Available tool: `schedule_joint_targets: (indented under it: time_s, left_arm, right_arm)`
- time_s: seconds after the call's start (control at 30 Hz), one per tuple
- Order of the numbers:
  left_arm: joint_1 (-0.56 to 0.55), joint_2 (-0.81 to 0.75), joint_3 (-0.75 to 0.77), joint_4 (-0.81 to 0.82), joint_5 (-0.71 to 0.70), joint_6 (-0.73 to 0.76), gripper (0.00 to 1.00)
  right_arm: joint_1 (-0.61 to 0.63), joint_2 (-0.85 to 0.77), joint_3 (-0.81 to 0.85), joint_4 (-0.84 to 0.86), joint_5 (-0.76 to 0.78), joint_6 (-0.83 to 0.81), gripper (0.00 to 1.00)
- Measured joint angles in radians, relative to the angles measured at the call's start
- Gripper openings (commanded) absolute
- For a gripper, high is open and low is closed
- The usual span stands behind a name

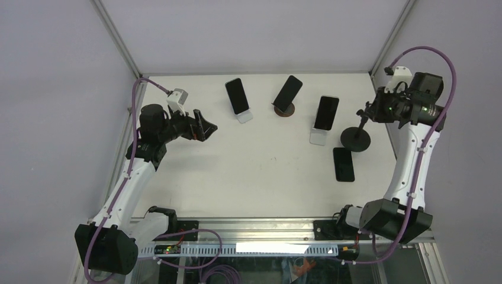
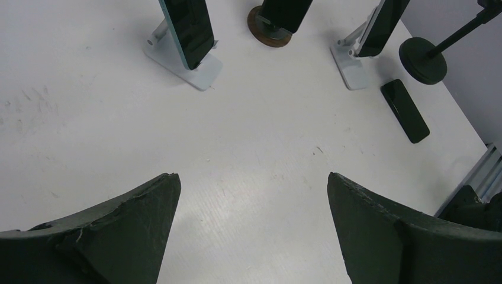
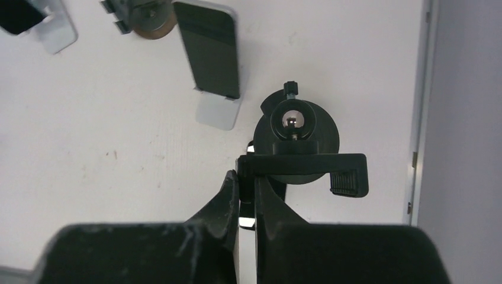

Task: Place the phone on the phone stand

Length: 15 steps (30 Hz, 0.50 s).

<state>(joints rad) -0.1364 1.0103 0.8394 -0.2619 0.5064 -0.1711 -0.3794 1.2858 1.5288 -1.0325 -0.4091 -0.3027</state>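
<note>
Phone [image 1: 343,164] lies flat on table [image 1: 266,177], unplaced; right gripper [image 3: 247,176] pinched shut on cradle of black stand [image 1: 356,141]; left gripper [image 2: 253,177] wide open, empty.

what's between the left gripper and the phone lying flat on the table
Only bare white table lies between the open left gripper and the flat phone, seen in the left wrist view and the top view.

phone [image 1: 343,164] flat by stand [image 1: 356,138] | R end effector [image 1: 362,116] at stand top
</note>
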Motion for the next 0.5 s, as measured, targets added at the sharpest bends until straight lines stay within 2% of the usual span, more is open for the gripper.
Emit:
schedule_joint_targets:
  time_s: [0.23, 0.5]
  left_arm:
    - [0.0, 0.0, 0.0, -0.004, 0.0, 0.005, 0.99]
    - [0.0, 0.011, 0.0, -0.004, 0.0, 0.012, 0.99]
  right_arm:
    - [0.12, -0.13, -0.102, -0.08, -0.087, -0.055, 0.0]
    - [0.336, -0.138, -0.161, -0.115, -0.171, -0.056, 0.0]
